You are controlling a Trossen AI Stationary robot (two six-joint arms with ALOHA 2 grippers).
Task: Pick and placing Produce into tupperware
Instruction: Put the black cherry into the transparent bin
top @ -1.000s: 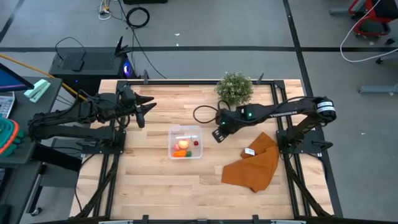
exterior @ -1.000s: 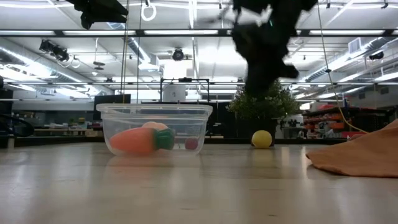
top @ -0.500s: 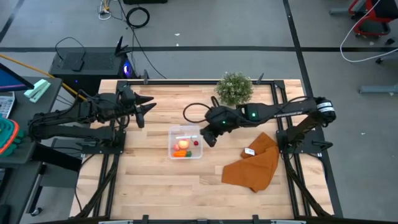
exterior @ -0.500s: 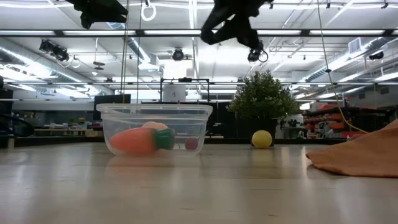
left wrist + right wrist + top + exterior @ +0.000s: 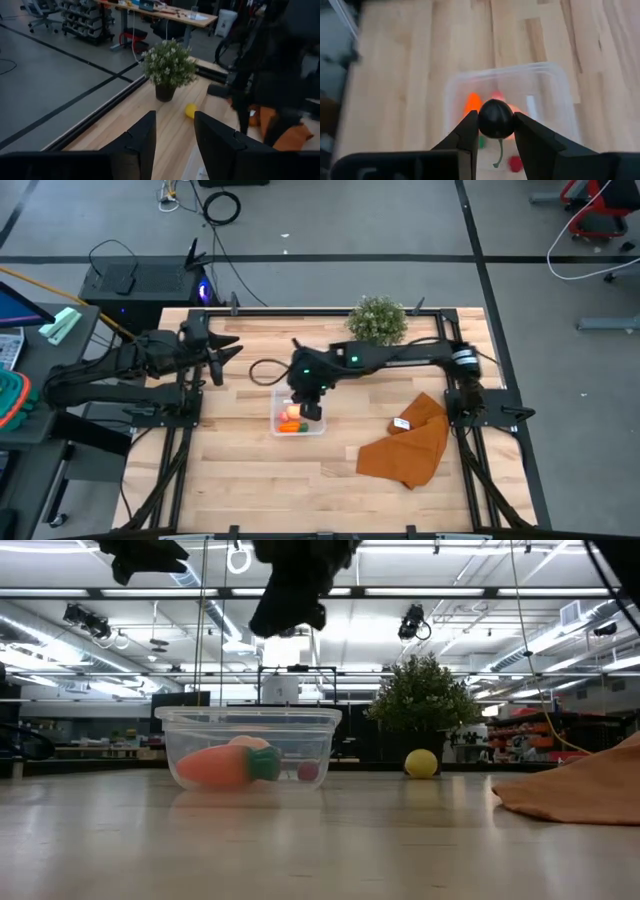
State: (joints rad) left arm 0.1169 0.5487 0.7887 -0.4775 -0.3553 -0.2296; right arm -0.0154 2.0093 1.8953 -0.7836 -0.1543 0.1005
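Risk: our right claw (image 5: 496,131), clamped on a dark round fruit (image 5: 496,119) above the tupperware (image 5: 298,409), may release off-center; left claw (image 5: 174,137) stays apart.

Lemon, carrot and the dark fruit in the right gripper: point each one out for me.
lemon (image 5: 421,763), low view, middle of its yellow body.
carrot (image 5: 222,766), low view, orange body inside the tupperware.
dark fruit (image 5: 496,119), right wrist view, its round top.

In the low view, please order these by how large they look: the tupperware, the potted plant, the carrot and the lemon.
1. tupperware, though it stands nearer the camera than the plant.
2. potted plant.
3. carrot, inside the tupperware.
4. lemon, smallest, though farther back than the carrot.
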